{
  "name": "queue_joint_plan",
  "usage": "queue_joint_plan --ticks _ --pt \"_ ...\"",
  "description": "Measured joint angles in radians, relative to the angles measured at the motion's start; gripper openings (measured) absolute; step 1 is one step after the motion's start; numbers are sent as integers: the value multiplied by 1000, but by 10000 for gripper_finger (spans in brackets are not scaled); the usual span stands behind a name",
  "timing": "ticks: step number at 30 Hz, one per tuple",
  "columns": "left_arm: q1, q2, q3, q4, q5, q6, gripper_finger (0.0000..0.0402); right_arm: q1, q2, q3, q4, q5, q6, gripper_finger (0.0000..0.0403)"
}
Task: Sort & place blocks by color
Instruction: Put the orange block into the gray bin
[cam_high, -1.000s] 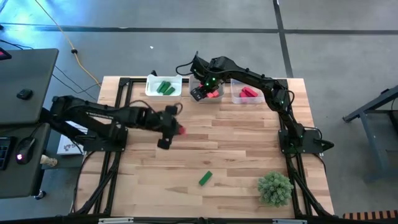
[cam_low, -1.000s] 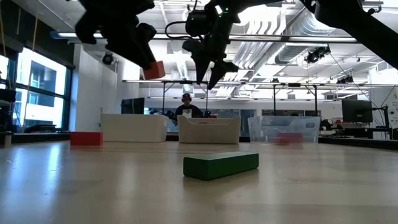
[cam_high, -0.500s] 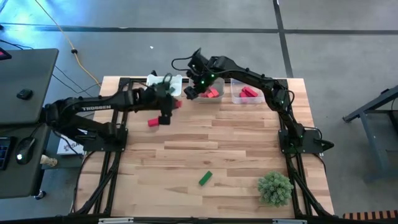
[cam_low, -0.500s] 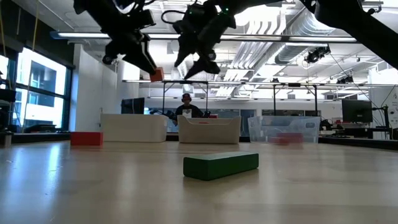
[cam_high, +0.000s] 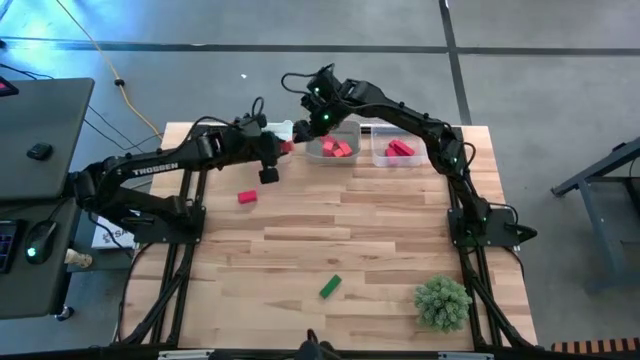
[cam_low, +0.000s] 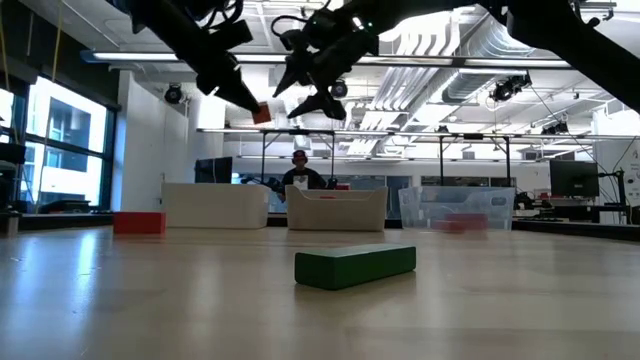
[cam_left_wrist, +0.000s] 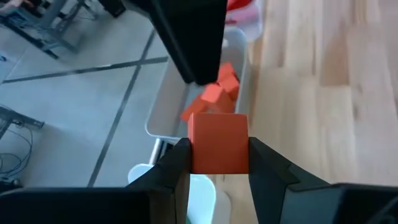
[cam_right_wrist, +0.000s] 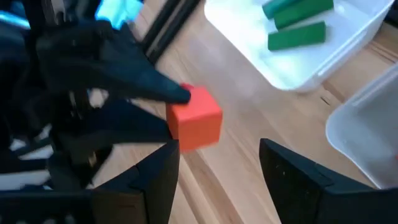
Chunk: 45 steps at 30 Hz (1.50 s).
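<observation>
The left end effector (cam_high: 284, 149) hangs above the table (cam_high: 380, 250) toward 11 o'clock, its two fingers clamped on a small orange-red cube (cam_left_wrist: 217, 142), just beside the middle tray (cam_high: 352, 132) at 12 o'clock, which holds red blocks (cam_high: 336, 149). The right end effector (cam_high: 303, 125) hovers close by, above the gap between the middle tray and the left tray (cam_high: 278, 129); its fingers stand spread with nothing between them, and the right wrist view looks straight at the cube, so the two end effectors crowd one another there. The left tray, at about 11 o'clock, holds green blocks (cam_right_wrist: 297, 22). The third tray (cam_high: 378, 150), toward 1 o'clock, holds more red blocks (cam_high: 401, 150). On the bare table lie a red block (cam_high: 247, 197) toward 10 o'clock and a green block (cam_high: 330, 287) at 6 o'clock, both well apart from the trays. A bushy green plant ball (cam_high: 442, 302) sits at 5 o'clock. White lettering on the left arm (cam_high: 150, 172) reads TROSSEN. A person (cam_low: 299, 172) shows in the room beyond the trays.
</observation>
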<state>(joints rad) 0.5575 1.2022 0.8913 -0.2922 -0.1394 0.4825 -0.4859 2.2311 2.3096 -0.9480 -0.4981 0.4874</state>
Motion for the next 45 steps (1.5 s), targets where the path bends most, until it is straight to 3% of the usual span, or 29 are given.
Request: queue_joint_plan --ticks 6,27,30,36,45 --pt "23 0 0 82 0 -38 101 -27 0 0 72 -92 14 209" --pt "38 0 0 225 8 -192 107 -51 0 0 147 -161 11 205" --pt "37 0 0 234 16 -201 107 -51 0 0 151 -161 10 186" --pt "37 1 0 237 16 -215 109 -50 0 0 155 -165 2 109" --pt "37 2 0 237 18 -210 137 -50 0 0 153 -162 -74 109"
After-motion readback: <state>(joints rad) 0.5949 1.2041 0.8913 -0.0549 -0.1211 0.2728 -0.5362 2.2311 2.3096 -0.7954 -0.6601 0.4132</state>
